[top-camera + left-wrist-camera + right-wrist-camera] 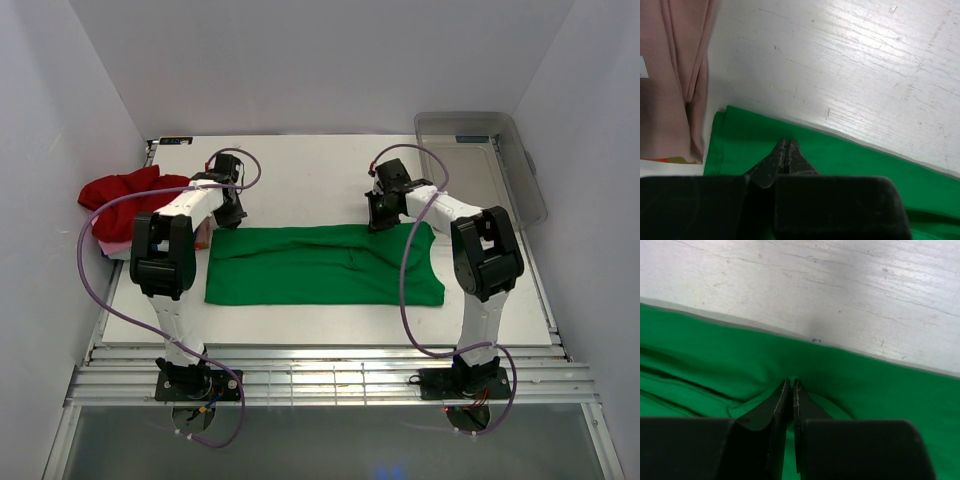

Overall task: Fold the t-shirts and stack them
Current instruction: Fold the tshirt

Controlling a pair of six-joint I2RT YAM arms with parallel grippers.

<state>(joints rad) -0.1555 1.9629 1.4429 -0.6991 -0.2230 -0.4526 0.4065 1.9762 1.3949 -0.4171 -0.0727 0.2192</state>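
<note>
The green t-shirt (pixel 320 265) lies folded into a long flat strip across the middle of the table. My left gripper (pixel 230 215) is at its far left corner; in the left wrist view (pixel 785 142) the jaws are pressed tight together over flat green cloth (pixel 865 165). My right gripper (pixel 378 220) is at the shirt's far edge toward the right; in the right wrist view (pixel 791 382) the jaws are nearly shut, with green cloth (pixel 715 355) puckered around the tips. The red t-shirt (pixel 120 195) is crumpled at the far left. The pink t-shirt (pixel 665 100) lies just left of the green one.
A clear plastic bin (pixel 490 150) stands at the table's far right corner. White walls close in on the left, right and back. Purple cables loop from both arms.
</note>
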